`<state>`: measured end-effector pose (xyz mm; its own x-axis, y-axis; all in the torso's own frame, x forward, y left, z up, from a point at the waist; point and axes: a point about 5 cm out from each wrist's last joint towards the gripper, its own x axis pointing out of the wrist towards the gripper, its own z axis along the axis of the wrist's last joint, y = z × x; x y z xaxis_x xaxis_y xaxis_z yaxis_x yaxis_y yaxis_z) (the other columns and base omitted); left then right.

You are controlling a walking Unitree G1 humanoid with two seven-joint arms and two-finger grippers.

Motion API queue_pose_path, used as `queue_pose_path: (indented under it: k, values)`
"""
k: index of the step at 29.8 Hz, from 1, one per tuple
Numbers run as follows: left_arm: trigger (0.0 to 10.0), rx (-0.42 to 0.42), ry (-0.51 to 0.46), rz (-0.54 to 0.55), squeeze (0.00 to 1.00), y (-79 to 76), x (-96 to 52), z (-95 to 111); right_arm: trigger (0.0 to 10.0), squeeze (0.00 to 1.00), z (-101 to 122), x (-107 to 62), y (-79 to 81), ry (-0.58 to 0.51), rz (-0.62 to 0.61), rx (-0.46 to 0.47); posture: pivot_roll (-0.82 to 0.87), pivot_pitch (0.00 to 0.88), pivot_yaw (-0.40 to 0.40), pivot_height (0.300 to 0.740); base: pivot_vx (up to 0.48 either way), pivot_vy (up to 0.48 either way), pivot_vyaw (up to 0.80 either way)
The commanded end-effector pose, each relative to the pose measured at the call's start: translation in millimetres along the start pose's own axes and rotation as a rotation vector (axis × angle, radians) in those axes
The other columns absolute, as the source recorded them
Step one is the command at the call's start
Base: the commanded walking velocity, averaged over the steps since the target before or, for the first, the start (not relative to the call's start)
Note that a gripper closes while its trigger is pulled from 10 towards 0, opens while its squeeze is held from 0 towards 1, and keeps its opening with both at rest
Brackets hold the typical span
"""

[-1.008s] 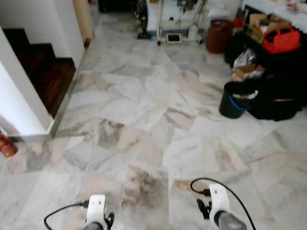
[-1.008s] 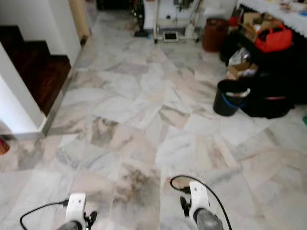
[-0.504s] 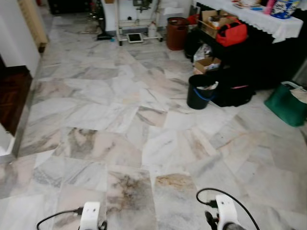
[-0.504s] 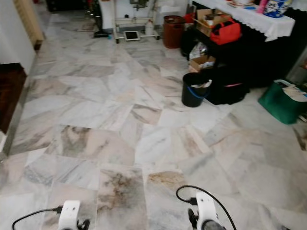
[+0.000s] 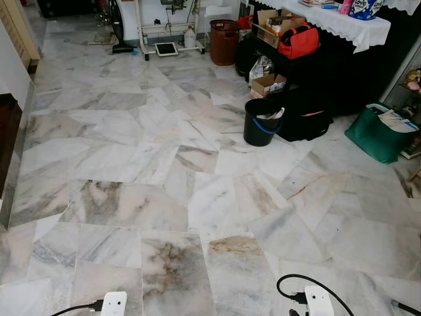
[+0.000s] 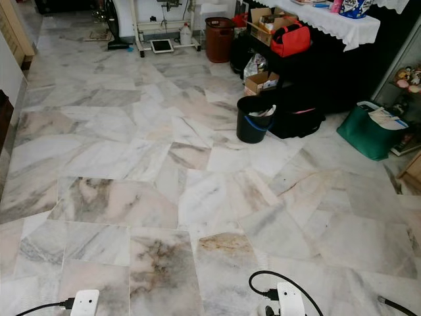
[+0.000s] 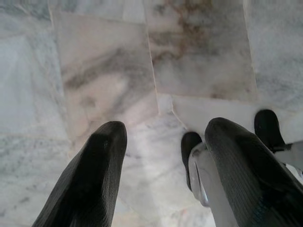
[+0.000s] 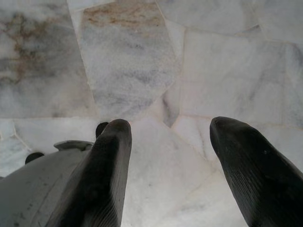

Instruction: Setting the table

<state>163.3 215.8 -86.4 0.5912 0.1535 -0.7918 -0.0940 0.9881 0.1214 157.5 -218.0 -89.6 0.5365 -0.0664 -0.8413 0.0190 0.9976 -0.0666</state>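
A table with a white lace cloth [image 5: 329,20] stands at the far right, with a blue and white container [image 5: 365,6] on it. Both arms hang low over the marble floor [image 5: 164,151]. In the left wrist view my left gripper [image 7: 165,130] is open, with bare floor tile between its black fingers [image 7: 102,161]. My right gripper [image 8: 171,126] is open too, holding nothing. The white wrist units of the left arm [image 5: 114,304] and the right arm [image 5: 318,303] show at the bottom edge of the head view.
A black bucket [image 5: 262,122] sits on the floor before dark bags under the table. A red bag [image 5: 299,41], cardboard boxes [image 5: 266,84] and a brown bin [image 5: 224,41] stand behind it. A green bag [image 5: 381,135] lies at the right, a dark wooden step [image 5: 5,131] at the left.
The whole picture has swung to the right: the stairs slid off at the left, and the table and green bag came in at the right. Both wrists sit lower in frame.
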Motion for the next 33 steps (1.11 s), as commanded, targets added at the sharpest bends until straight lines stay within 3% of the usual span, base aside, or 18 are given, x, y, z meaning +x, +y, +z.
queue_pose_path:
  k: [1, 10, 33]
  values:
    - [10.0, -0.003, -0.007, 0.005, 0.0, 2.9, 0.1, 1.1, 10.0, 0.0, 0.6, 0.1, -0.4, -0.001, -0.009, 0.02, 0.05, 0.0, -0.009, 0.719, 0.0, 0.0, -0.67]
    - [10.0, 0.044, -0.019, 0.015, 0.0, 3.5, 1.6, 7.6, 10.0, 0.0, 7.0, 2.0, 5.9, -0.019, -0.003, 0.04, 0.06, 0.0, -0.015, 0.719, 0.0, -0.063, -0.66]
    - [10.0, 0.04, -0.005, 0.013, 0.0, 1.8, 1.0, 4.0, 10.0, 0.0, 9.0, 2.5, 6.9, -0.024, -0.01, 0.061, 0.07, 0.0, -0.015, 0.719, 0.0, -0.382, -0.65]
